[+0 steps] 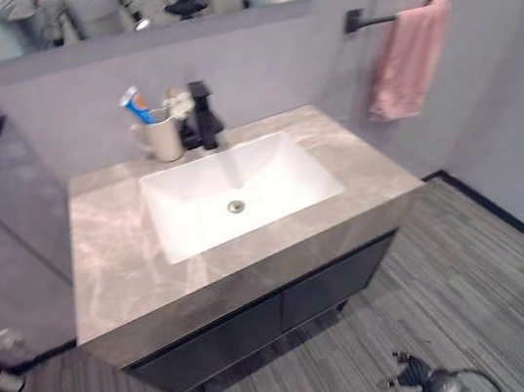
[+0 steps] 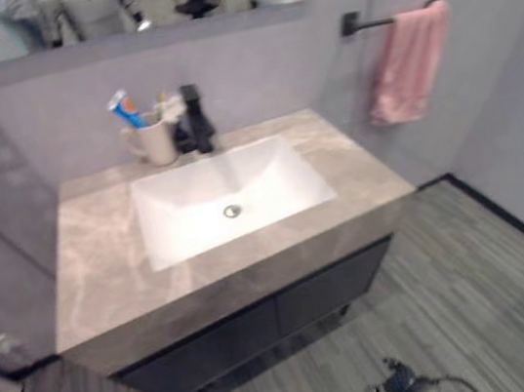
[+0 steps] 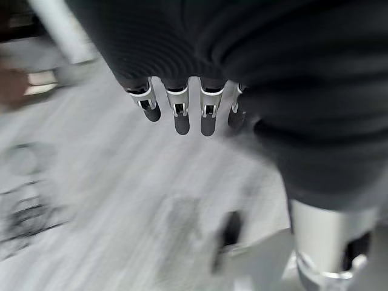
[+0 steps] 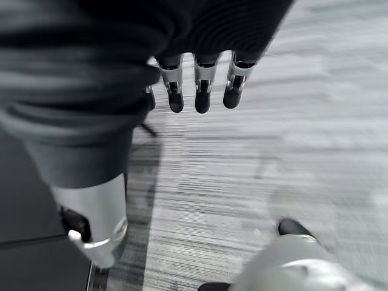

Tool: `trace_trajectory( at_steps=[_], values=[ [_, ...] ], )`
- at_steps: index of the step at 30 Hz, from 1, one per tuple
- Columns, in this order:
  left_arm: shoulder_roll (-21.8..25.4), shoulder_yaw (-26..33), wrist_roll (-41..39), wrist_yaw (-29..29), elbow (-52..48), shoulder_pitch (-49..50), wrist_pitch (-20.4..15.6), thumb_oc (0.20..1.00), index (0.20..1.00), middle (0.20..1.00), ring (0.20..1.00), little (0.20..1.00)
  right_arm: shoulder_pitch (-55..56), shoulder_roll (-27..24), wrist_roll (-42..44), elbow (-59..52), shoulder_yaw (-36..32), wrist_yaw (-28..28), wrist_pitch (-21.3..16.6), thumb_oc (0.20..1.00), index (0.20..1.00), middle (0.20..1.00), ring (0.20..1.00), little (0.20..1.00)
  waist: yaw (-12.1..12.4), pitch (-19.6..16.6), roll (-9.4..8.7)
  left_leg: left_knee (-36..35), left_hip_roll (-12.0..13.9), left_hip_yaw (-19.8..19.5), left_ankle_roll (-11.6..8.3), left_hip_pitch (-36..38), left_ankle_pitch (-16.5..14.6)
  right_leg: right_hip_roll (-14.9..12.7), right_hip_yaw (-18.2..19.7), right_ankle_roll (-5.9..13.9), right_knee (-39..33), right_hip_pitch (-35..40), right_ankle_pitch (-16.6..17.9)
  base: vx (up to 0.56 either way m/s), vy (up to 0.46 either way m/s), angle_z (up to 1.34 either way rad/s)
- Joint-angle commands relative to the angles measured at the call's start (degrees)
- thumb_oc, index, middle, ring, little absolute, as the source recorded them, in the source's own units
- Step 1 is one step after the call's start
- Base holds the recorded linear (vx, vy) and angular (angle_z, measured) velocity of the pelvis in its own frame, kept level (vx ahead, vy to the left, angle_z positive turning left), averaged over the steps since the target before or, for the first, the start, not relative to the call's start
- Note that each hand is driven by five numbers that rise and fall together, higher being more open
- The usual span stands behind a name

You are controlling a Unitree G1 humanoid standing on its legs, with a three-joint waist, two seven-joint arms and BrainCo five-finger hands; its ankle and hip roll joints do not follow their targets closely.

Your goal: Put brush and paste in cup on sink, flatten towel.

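Vanity scene seen from the head camera, with both hands seen from their wrist cameras. The left hand (image 3: 182,112) hangs above the grey striped floor (image 3: 151,200), its fingers (image 3: 208,118) relaxed and nearly straight, dark tips pointing toward the floor; it holds nothing and touches nothing. The right hand (image 4: 200,91) hangs likewise over the same floor, fingers (image 4: 231,91) loosely extended side by side, empty and clear of every object; a dark cabinet front (image 4: 36,254) lies just beside that arm. On the marble-patterned countertop (image 1: 115,267) a white rectangular sink (image 1: 242,194) is set in the middle, with a round drain at its centre. A black faucet (image 1: 203,116) stands at the back edge of the basin. Just beside the faucet, on its left and touching or nearly touching it, stands a cream cup (image 1: 164,137) with a handle. The cup contains a blue tube of paste (image 1: 135,104), tilted so that its top leans toward the left, and a pale brush (image 1: 174,101), whose exact form is too small to tell. On the wall to the right of the vanity a black bar (image 1: 383,15) carries a pink towel (image 1: 410,61), which hangs bunched in folds toward one end of the bar and drapes down well apart from the countertop. A mirror (image 1: 144,2) runs along the wall above the faucet.
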Motion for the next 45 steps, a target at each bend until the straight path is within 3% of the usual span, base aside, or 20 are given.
trace_trajectory(
  at_steps=[1,5,6,7,8,9,10,11,14,16,17,20,24,29,32,35,36,37,39,45],
  values=[
    [-0.5,-0.2,-0.7,2.3,0.8,-4.3,0.1,1.000,1.000,1.000,1.000,1.000,1.4,-4.1,2.0,0.0,-0.4,-1.5,-0.6,1.000,1.000,1.000,1.000,1.000,-2.0,1.4,-0.18,-4.3,0.0,-14.3,-4.54,-3.3,6.4,4.2,5.0,-2.14,-8.0,0.1,5.9,-0.07,-0.276,-0.85],
    [-0.9,-1.4,-1.5,4.4,-0.3,-7.2,-0.3,1.000,1.000,1.000,1.000,1.000,3.0,-4.4,2.3,0.2,-1.1,-3.1,-1.1,1.000,1.000,1.000,1.000,1.000,-3.7,2.3,-0.17,-2.2,1.8,-13.8,-5.84,-4.4,7.2,6.1,9.6,-3.13,-11.7,0.4,7.1,-0.12,-0.265,-0.65],
    [-1.1,-2.2,-1.6,5.7,-1.2,-8.9,-0.5,1.000,1.000,1.000,1.000,1.000,3.6,-4.8,1.5,-0.4,-0.5,-3.7,-1.3,1.000,1.000,1.000,1.000,1.000,-4.3,3.4,-0.78,2.4,2.5,-15.9,-6.21,-5.8,5.9,6.8,12.3,-3.65,-13.1,0.4,7.6,-0.09,-0.220,-0.70],
    [-1.1,-2.3,-1.6,5.7,-1.1,-8.9,-0.5,1.000,1.000,1.000,1.000,1.000,3.6,-4.8,1.4,-0.4,-0.5,-3.8,-1.3,1.000,1.000,1.000,1.000,1.000,-4.2,3.5,-0.76,2.8,2.7,-15.8,-6.24,-5.9,5.6,6.8,12.3,-3.67,-13.1,0.5,7.6,-0.17,-0.233,-0.98],
    [-1.5,-3.0,-1.9,6.4,-1.6,-10.3,-0.8,1.000,1.000,1.000,1.000,1.000,3.4,-5.0,1.1,-0.2,0.1,-4.0,-1.3,1.000,1.000,1.000,1.000,1.000,-3.9,4.5,-1.17,5.9,2.6,-18.5,-5.83,-7.7,5.8,7.2,13.6,-4.43,-13.3,-0.3,8.7,-0.14,-0.165,-1.00],
    [-1.7,-3.6,-2.5,7.1,-1.8,-11.2,-0.9,1.000,1.000,1.000,1.000,1.000,2.9,-5.2,0.9,0.1,0.7,-4.1,-1.3,1.000,1.000,1.000,1.000,1.000,-3.3,5.1,-1.45,7.6,1.0,-23.6,-5.78,-8.4,5.2,7.7,15.6,-4.76,-13.6,-0.6,9.1,-0.13,-0.229,-1.00],
    [-2.1,-4.1,-3.8,8.2,-1.9,-12.0,-1.3,1.000,1.000,1.000,1.000,1.000,1.9,-5.1,1.0,0.8,1.5,-4.2,-1.5,1.000,1.000,1.000,1.000,1.000,-2.1,5.6,-1.66,9.2,-2.3,-32.3,-5.40,-9.4,4.4,8.5,18.8,-5.09,-13.6,-1.1,9.6,0.01,-0.209,-0.92],
    [-2.5,-4.6,-5.6,7.6,-2.2,-13.0,-2.1,1.000,1.000,1.000,1.000,1.000,0.9,-5.4,-0.7,0.8,3.3,-4.5,-1.6,1.000,1.000,1.000,1.000,1.000,-2.1,5.7,-1.55,8.8,-3.0,-35.2,-4.60,-10.1,3.3,9.3,22.3,-5.07,-13.8,-1.0,10.1,0.03,-0.139,-1.23],
    [-3.2,-6.3,-7.2,6.6,-3.7,-14.2,-3.0,1.000,1.000,1.000,1.000,1.000,0.5,-6.4,-7.7,0.6,7.8,-4.6,-1.2,1.000,1.000,1.000,1.000,1.000,-1.8,5.5,-1.36,8.1,-2.8,-35.6,-4.59,-11.8,4.2,9.9,25.1,-5.22,-13.6,-1.5,10.4,0.07,-0.052,-1.55],
    [-3.4,-6.3,-7.1,6.9,-3.8,-14.3,-3.0,1.000,1.000,1.000,1.000,1.000,0.9,-6.6,-7.0,0.3,7.4,-4.5,-1.3,1.000,1.000,1.000,1.000,1.000,-1.6,5.6,-1.42,7.8,-3.1,-36.6,-4.67,-12.0,4.4,10.4,26.4,-5.25,-13.3,-1.3,10.4,0.11,-0.007,-0.56],
    [-3.9,-7.0,-6.6,7.1,-3.7,-14.7,-2.8,1.000,1.000,1.000,1.000,1.000,1.0,-6.5,-6.4,0.4,7.5,-4.1,-1.4,1.000,1.000,1.000,1.000,1.000,-1.6,5.8,-1.31,7.3,-4.0,-39.2,-4.83,-11.9,4.5,11.3,29.4,-5.01,-12.5,-1.0,10.0,0.12,0.001,-0.63],
    [-4.0,-7.1,-6.6,7.2,-3.7,-14.7,-2.7,1.000,1.000,1.000,1.000,1.000,0.9,-6.6,-6.9,0.9,7.8,-4.1,-1.4,1.000,1.000,1.000,1.000,1.000,-1.5,5.7,-1.05,6.6,-4.2,-39.9,-4.87,-11.7,4.7,11.8,30.8,-4.92,-12.2,-1.0,9.9,0.09,0.042,-1.07],
    [-4.5,-8.4,-5.5,6.6,-3.3,-14.7,-2.7,1.000,1.000,1.000,1.000,1.000,1.1,-6.2,-4.9,2.1,5.5,-4.2,-1.2,1.000,1.000,1.000,1.000,1.000,-3.2,5.0,0.68,3.3,-4.0,-36.8,-3.96,-7.6,3.9,11.7,33.1,-4.51,-10.0,-0.7,8.1,0.14,0.166,-0.99],
    [-4.6,-6.5,-9.3,6.4,-4.0,-14.4,-3.0,1.000,1.000,1.000,1.000,1.000,2.7,-5.4,7.4,5.1,-4.2,-4.3,-1.5,1.000,1.000,1.000,1.000,1.000,-5.0,4.2,2.25,1.3,-5.0,-33.1,-2.93,-5.3,2.6,10.4,34.9,-2.87,-8.6,-1.1,7.5,0.12,0.217,-0.31],
    [-3.5,-5.2,-13.3,5.5,-7.9,-13.3,-3.6,1.000,1.000,1.000,1.000,1.000,2.9,-5.6,6.9,6.0,-5.1,-4.4,-1.4,1.000,1.000,1.000,1.000,1.000,-4.3,4.2,2.35,-0.1,-5.0,-32.0,-2.58,-4.6,2.1,10.1,32.1,-1.70,-5.2,-3.5,7.6,0.04,0.104,-0.40],
    [-1.9,-4.6,-15.6,5.6,-12.1,-12.9,-3.7,1.000,1.000,1.000,1.000,1.000,0.8,-5.3,6.7,3.7,-4.8,-4.8,-1.3,1.000,1.000,1.000,1.000,1.000,-1.4,6.1,1.43,0.2,-3.8,-28.5,-3.32,-4.0,0.8,4.4,11.2,-1.57,-3.1,-9.2,9.5,-0.08,-0.017,-0.68],
    [-1.7,-4.4,-15.8,5.3,-12.1,-13.1,-3.6,1.000,1.000,1.000,1.000,1.000,0.7,-5.0,7.2,3.4,-4.8,-4.7,-1.2,1.000,1.000,1.000,1.000,1.000,-2.0,6.6,1.60,1.6,-3.5,-28.9,-3.35,-3.9,0.3,3.5,10.0,-1.10,-1.4,-9.7,9.3,0.03,-0.026,-1.28],
    [-1.3,-3.7,-16.7,5.5,-12.3,-13.2,-3.8,1.000,1.000,1.000,1.000,1.000,0.9,-4.9,8.3,2.9,-4.4,-4.0,-1.7,1.000,1.000,1.000,1.000,1.000,-2.8,7.1,1.03,6.7,-3.8,-29.2,-3.18,-4.4,-1.3,4.7,12.5,-1.54,-1.4,-8.6,8.0,0.07,-0.017,-0.74],
    [-1.2,-2.4,-18.8,5.8,-12.8,-13.3,-3.9,1.000,1.000,1.000,1.000,1.000,0.8,-5.0,8.6,2.7,-3.9,-3.9,-1.8,1.000,1.000,1.000,1.000,1.000,-1.6,8.0,0.48,11.4,-4.0,-29.5,-2.81,-6.0,-3.1,4.4,11.1,-3.50,2.3,-9.0,6.2,0.04,-0.020,0.47],
    [-2.0,-2.6,-20.2,5.5,-13.6,-13.7,-3.9,1.000,1.000,1.000,1.000,1.000,0.9,-5.8,11.2,2.7,-5.5,-4.2,-2.0,1.000,1.000,1.000,1.000,1.000,-1.8,8.6,0.04,19.3,-3.6,-30.4,-3.05,-8.3,-5.1,5.1,10.8,-4.73,5.6,-9.5,4.0,0.04,-0.052,0.13]
  ],
)
